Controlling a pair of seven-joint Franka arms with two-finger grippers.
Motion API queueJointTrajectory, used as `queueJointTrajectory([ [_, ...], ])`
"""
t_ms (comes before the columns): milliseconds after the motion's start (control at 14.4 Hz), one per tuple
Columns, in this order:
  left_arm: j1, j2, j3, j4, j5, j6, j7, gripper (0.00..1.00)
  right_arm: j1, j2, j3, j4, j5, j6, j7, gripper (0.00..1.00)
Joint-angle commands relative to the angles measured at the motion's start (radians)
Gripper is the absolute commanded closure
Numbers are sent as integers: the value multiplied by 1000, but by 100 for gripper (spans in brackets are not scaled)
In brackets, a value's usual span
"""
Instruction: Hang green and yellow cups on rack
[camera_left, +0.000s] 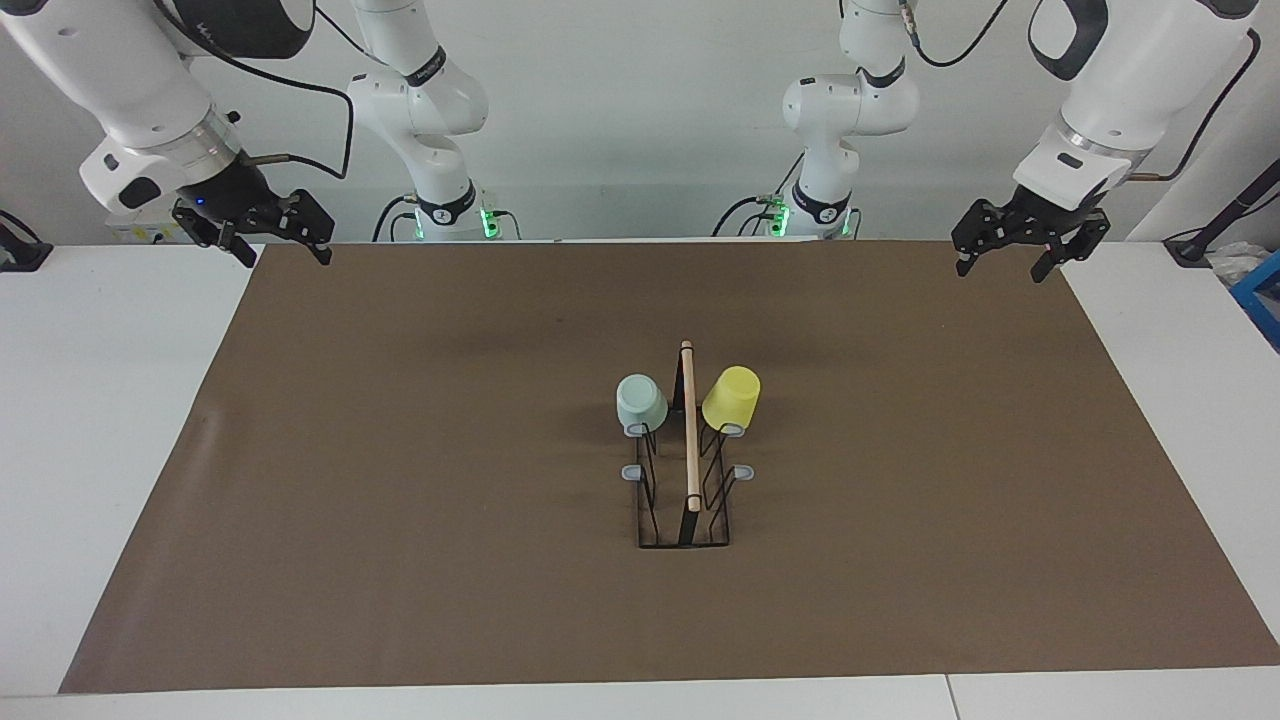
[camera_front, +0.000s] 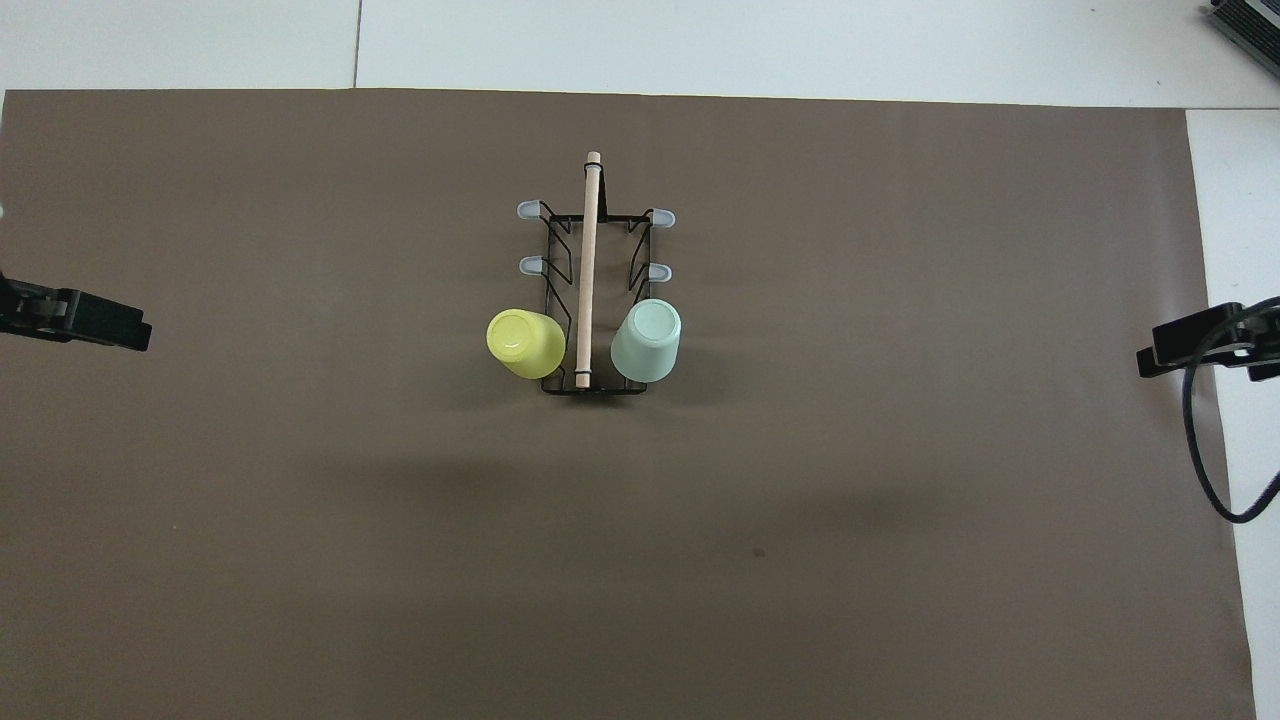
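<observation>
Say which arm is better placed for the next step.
Neither: green cup and yellow cup already hang on the rack. Left gripper and right gripper hang open, empty, at the table's ends.

only the rack (camera_left: 684, 480) with its cups interrupts the mat (camera_left: 400, 450).
</observation>
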Motion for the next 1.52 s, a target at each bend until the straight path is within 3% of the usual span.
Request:
queueJointTrajectory([
  [0, 12, -12, -2, 0, -6, -12, 5, 0, -1, -12, 3, -25, -6, 23, 18, 0],
  [1455, 0, -12, -30, 12, -5, -12, 1, 0, 2, -7, 4, -22, -15, 36, 19, 0],
])
